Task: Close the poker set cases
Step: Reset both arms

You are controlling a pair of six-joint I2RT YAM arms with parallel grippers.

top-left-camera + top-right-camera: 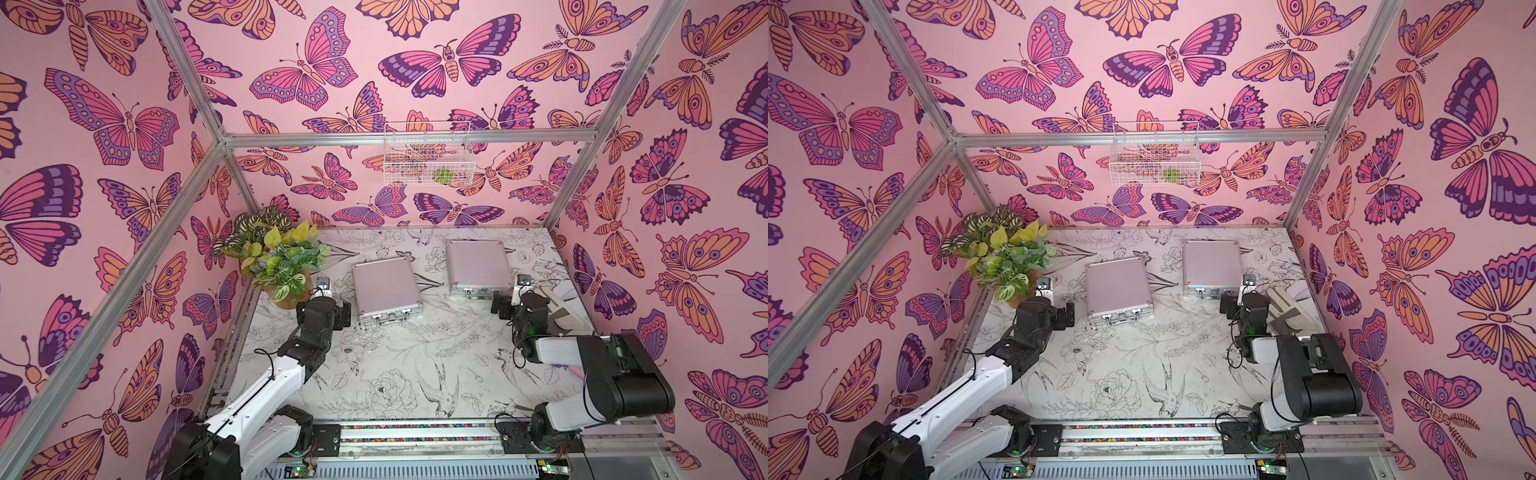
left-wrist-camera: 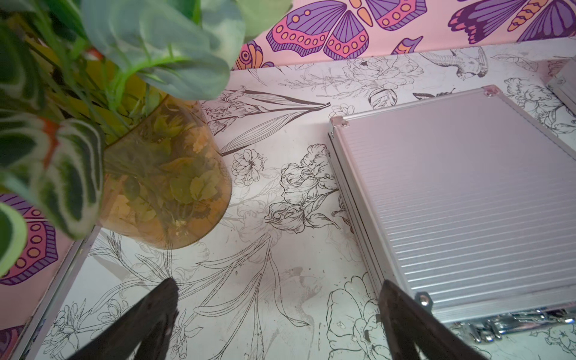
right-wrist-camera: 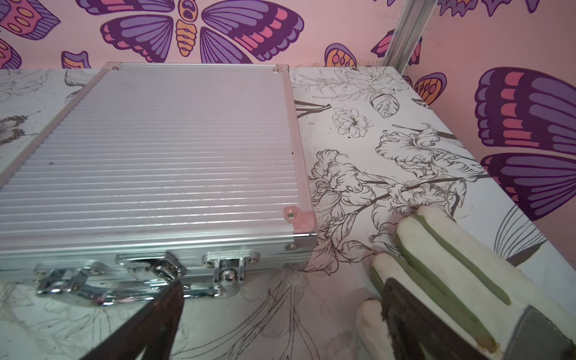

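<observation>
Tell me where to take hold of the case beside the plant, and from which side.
Grip the metal handle on the near edge of the case, coming from the robot's side. The case lies flat with its lid down, likely too wide to clamp; the handle juts out and looks thin enough.

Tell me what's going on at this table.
Two robot arms face two silver poker cases. The left case and the right case lie flat with lids down. The left gripper hovers open beside the left case, near the potted plant. The right gripper hovers open before the right case's latches, by a glove. Neither holds anything.
</observation>
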